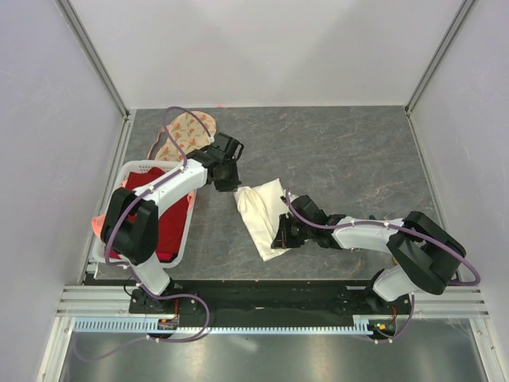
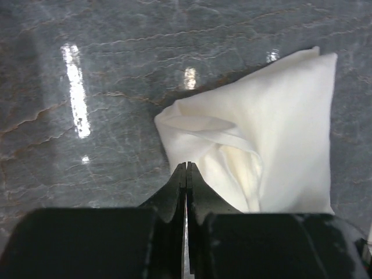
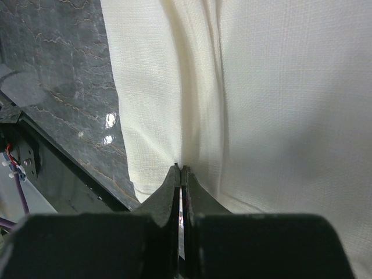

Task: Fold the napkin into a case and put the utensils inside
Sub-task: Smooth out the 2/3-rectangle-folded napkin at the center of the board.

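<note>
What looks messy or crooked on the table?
The napkin lies slanted on the table, its folds bunched and uneven near the left gripper, not a neat rectangle. A peach floral cloth also pokes out beyond the basket's far end.

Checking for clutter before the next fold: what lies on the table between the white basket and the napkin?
Nothing: the top view shows bare table between the basket and the napkin. Only the left arm reaches across above that stretch.

Robotics lab test cell: plain white panel walls (image 1: 270, 48) in aluminium-profile framing (image 1: 95, 56), grey stone-pattern table (image 1: 350, 151), cabled left arm (image 1: 151, 207) and right arm (image 1: 374, 231) bolted to a metal rail (image 1: 270, 298).
</note>
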`<state>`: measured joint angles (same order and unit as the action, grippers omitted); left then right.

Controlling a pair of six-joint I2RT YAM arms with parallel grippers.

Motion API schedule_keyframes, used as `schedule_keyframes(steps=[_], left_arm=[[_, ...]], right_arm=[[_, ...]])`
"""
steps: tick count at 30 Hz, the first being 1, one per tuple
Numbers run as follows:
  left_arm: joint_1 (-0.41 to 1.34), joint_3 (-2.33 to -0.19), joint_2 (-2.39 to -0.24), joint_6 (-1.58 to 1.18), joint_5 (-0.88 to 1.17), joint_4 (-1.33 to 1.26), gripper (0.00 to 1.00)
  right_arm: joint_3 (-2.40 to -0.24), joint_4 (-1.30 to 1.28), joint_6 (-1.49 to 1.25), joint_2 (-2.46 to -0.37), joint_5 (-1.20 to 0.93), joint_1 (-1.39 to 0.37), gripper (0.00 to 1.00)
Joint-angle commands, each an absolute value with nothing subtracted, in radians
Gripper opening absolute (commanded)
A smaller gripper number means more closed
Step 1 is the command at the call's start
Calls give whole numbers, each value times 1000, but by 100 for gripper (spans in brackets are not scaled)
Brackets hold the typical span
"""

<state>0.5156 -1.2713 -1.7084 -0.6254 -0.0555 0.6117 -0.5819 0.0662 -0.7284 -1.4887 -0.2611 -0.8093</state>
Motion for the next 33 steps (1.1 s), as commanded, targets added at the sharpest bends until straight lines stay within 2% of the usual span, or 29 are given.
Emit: schedule_keyframes(steps=[1, 10, 20, 26, 28, 29, 33], left_arm=[[508, -1259, -1730, -606, -147, 595, 2], [509, -1302, -1839, -637, -45, 529, 2], [509, -1299, -1888, -710, 60, 397, 2], [509, -1264, -1893, -756, 98, 325, 2], [509, -1255, -1888, -761, 106, 313, 2], [509, -1250, -1879, -762, 109, 310, 2], [511, -1235, -1858, -768, 121, 298, 2]], right_arm=[[-571, 69, -713, -1457, -244, -807, 2], [-575, 80, -722, -1465, -255, -807, 2], [-548, 69, -719, -1453, -226, -807, 7], [-574, 2, -680, -1436, -192, -807, 16], [-597, -30, -664, -1431, -186, -807, 25], [-609, -46, -661, -1431, -184, -807, 34], [-640, -67, -641, -1428, -169, -798, 41]])
